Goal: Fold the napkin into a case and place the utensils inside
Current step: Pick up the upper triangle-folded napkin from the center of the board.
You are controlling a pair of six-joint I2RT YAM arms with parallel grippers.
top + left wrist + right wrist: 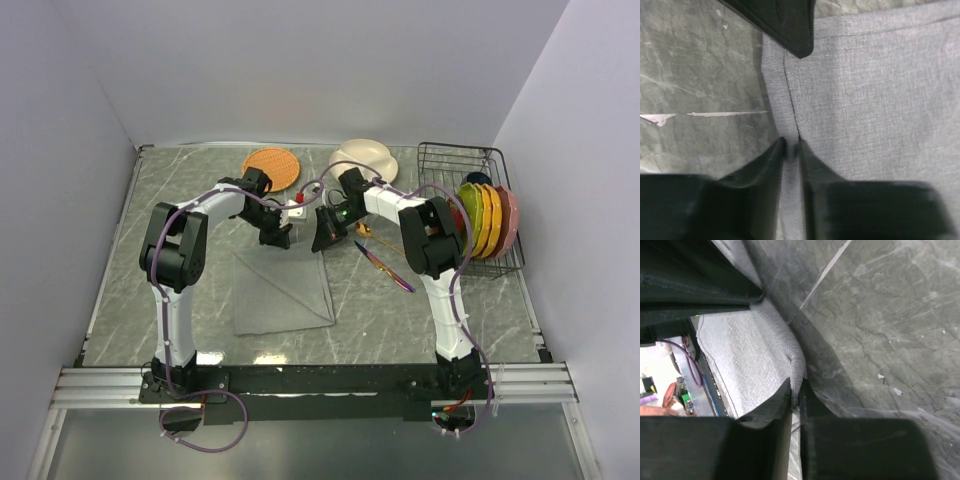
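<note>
The grey napkin [285, 295] lies folded on the table between the two arms. My left gripper [280, 238] is at its far left corner, and in the left wrist view the gripper [791, 145] is slightly open at the fold of the napkin [865, 100]. My right gripper [322, 238] is at the far right corner. In the right wrist view the gripper [797, 389] is shut on the lifted edge of the napkin [750, 355]. The purple knife [385, 265] and the gold spoon [365, 230] lie on the table right of the napkin.
A round orange mat [271, 168] and a cream bowl [363, 158] sit at the back. A wire rack [445, 160] with coloured plates [488, 220] stands at the right. A small white part of my left arm shows between the grippers.
</note>
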